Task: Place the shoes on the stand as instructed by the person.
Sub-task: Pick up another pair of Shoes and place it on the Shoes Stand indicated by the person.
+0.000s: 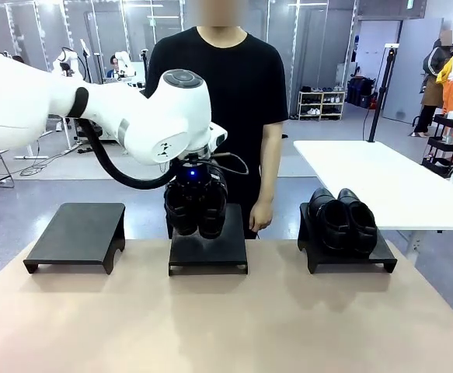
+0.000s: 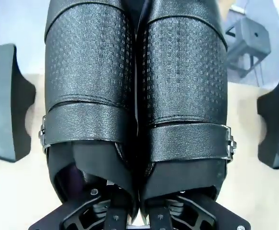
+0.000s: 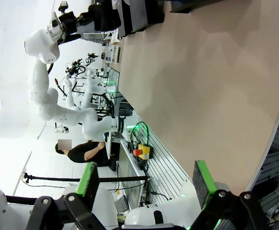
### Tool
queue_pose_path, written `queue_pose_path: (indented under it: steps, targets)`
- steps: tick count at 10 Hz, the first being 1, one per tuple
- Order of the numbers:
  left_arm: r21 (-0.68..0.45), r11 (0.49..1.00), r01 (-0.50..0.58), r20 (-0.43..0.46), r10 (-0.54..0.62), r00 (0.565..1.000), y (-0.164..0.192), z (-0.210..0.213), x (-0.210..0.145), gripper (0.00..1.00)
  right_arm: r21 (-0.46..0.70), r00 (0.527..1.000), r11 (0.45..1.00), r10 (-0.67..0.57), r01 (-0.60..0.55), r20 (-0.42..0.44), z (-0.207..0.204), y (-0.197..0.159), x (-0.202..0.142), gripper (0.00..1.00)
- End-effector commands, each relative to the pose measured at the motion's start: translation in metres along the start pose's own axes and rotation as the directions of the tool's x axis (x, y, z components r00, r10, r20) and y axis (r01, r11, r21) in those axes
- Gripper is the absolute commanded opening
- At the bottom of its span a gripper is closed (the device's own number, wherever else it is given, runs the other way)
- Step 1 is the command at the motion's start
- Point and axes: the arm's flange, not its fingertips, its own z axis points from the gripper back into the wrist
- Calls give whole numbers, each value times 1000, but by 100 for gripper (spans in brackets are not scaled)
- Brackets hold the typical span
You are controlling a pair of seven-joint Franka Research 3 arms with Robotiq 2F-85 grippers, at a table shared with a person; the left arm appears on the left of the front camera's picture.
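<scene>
At frame centre, the left gripper [image 1: 196, 189] clamps the buckled pair [image 1: 196, 207] side by side above the middle stand [image 1: 208, 250], apparently for lowering; right gripper [image 3: 146, 187] spread, empty; other shoes [image 1: 343, 221] on right stand [image 1: 350, 256]; behind, person [image 1: 218, 85] watches.

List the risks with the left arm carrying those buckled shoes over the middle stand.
1. The left gripper clamps both glossy black buckle-strap shoes at once; one may slip free and drop.
2. The pair hangs toes-forward above the black middle stand; released so, it may tip off.
3. The person's hand hangs near that stand and might be bumped.
</scene>
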Motion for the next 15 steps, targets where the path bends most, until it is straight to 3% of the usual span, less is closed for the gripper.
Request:
queue_pose_path:
  steps: [1, 7, 14, 15]
  targets:
    - [18, 1000, 25, 50, -26, 998, -12, -8, 17, 9, -13, 1000, 1000, -3, 3, 1, -2, 2, -3, 100]
    - [41, 999, 14, 33, -15, 999, -12, -62, 19, 9, -13, 1000, 1000, -3, 3, 1, -2, 2, -3, 100]
    - [61, 998, 35, -43, -33, 999, -18, -78, 3, 9, -13, 1000, 1000, -3, 3, 1, -2, 2, -3, 100]
    - [63, 997, 34, -38, -31, 999, -18, -79, 2, 30, -13, 1000, 1000, -3, 3, 1, -2, 2, -3, 100]
